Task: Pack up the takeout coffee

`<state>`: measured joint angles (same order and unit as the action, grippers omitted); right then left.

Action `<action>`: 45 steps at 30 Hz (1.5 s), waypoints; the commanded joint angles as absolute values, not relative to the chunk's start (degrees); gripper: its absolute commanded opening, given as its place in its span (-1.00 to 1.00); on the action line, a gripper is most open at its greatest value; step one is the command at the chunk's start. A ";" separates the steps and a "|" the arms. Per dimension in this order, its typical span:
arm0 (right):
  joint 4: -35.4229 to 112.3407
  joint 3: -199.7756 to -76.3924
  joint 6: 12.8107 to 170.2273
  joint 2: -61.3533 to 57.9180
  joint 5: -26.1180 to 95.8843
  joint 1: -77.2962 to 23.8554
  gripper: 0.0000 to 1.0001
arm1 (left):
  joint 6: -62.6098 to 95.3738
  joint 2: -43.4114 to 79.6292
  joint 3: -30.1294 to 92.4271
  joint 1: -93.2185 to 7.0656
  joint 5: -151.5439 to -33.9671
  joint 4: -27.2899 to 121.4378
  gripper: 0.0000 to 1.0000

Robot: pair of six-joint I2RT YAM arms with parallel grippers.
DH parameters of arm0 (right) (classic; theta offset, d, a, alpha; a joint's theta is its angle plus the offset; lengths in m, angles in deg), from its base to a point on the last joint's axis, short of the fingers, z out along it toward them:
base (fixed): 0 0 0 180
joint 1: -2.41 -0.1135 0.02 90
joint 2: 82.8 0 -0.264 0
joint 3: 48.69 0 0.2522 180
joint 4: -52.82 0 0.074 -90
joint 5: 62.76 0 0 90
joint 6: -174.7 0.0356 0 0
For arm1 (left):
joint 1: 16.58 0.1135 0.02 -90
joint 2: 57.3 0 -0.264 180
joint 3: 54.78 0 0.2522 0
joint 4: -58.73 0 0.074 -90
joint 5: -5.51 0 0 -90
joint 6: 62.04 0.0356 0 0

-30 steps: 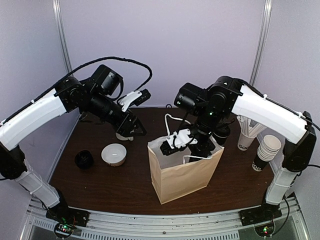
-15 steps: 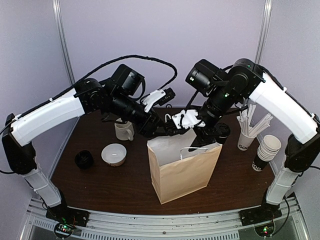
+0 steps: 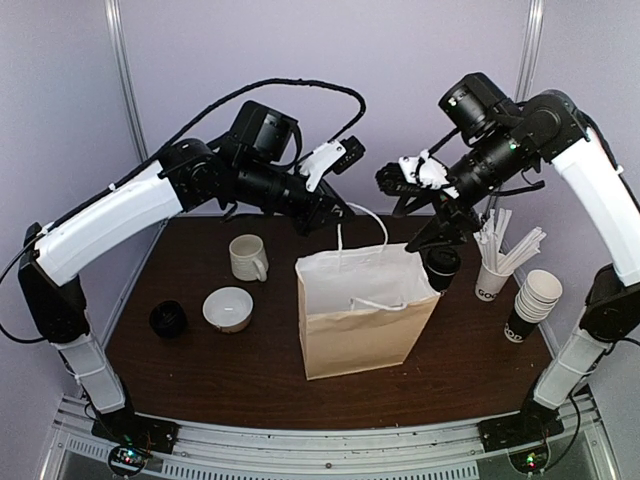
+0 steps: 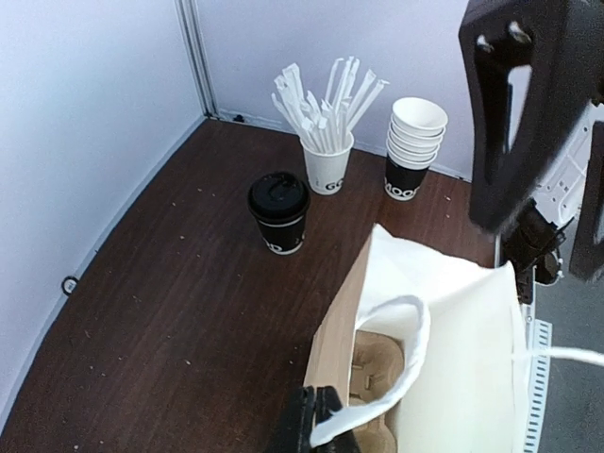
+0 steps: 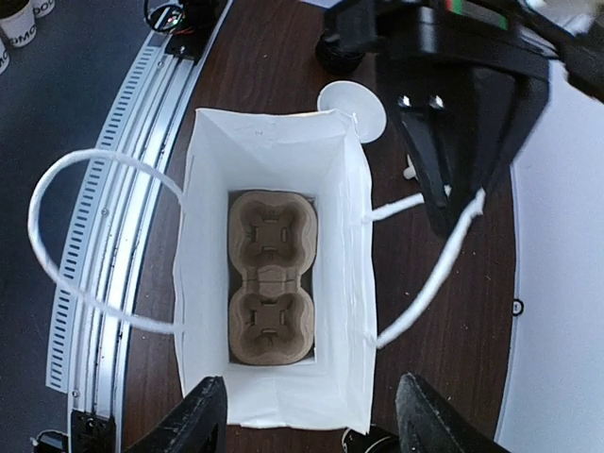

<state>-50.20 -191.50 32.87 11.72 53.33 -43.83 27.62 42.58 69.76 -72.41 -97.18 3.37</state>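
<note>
The takeout coffee is a black cup with a black dome lid. It stands upright on the table behind the bag's right corner, and the left wrist view shows the cup apart from the bag. The brown paper bag stands open mid-table with a cardboard cup carrier on its bottom. My left gripper is shut on the bag's white rear handle and holds it up. My right gripper hangs open and empty, high above the bag's back edge, its fingers framing the bag mouth.
A cream mug, a white bowl and a small black round object sit left of the bag. A cup of wrapped straws and a stack of paper cups stand at the right. The bag's front handle droops toward the table's near edge.
My left gripper swung right from over the mug to the bag and shut on its rear handle. My right gripper rose out of the bag and back to the right.
</note>
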 commanded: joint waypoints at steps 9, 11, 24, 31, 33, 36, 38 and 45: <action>-45.75 -183.95 37.36 3.44 66.03 -29.23 0.28 | 28.57 39.19 65.31 -74.63 -100.46 7.53 -1.00; -45.04 -182.54 37.72 3.25 66.24 -28.60 0.28 | 28.74 37.49 63.41 -76.40 -99.30 7.48 -1.00; -41.48 -177.86 39.24 4.46 67.87 -26.74 0.28 | 23.99 26.63 49.86 -82.23 -98.18 8.67 -0.98; -40.91 -175.42 39.27 4.56 67.16 -26.14 0.28 | 22.69 23.69 45.29 -82.54 -100.56 8.67 -0.98; -40.84 -175.18 39.26 4.69 67.06 -26.15 0.28 | 22.69 23.60 44.99 -82.63 -102.39 8.67 -0.98; -40.84 -174.57 39.37 4.68 67.06 -26.15 0.28 | 23.39 23.80 44.68 -83.13 -105.14 8.67 -0.98; -40.55 -173.71 39.44 4.52 67.00 -26.09 0.28 | 24.00 24.17 44.65 -83.28 -106.44 8.52 -0.98; -40.69 -172.55 39.36 4.06 67.23 -26.10 0.28 | 25.26 26.79 49.22 -83.24 -95.55 6.31 -1.00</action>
